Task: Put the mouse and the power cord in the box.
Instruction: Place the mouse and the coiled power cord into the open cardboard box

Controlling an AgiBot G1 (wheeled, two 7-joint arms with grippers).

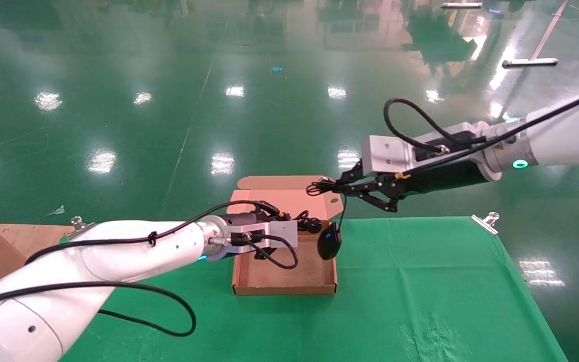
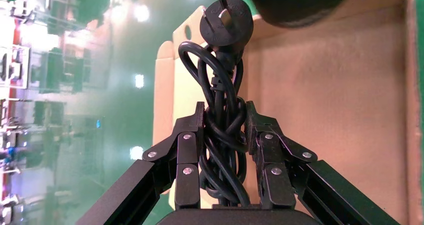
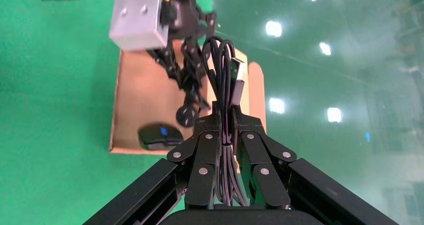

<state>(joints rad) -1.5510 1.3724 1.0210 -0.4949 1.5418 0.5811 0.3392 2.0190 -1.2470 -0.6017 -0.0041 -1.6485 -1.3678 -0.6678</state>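
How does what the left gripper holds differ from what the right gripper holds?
The left gripper is clamped on the power cord, a thick bundle with a round plug; the right gripper pinches the mouse's thin folded cable. The power cord sits low over the box; the mouse dangles from its cable at the box's right wall. Both are black and held off the box floor.

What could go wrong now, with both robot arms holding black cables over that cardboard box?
The right gripper holds only the mouse's bundled thin cable, so the mouse dangles at the box's right wall; it may swing and land on the rim or outside. The left gripper pinches the power cord mid-bundle above the box, so loops could slip loose. Both grippers work close together, and the cables might tangle.
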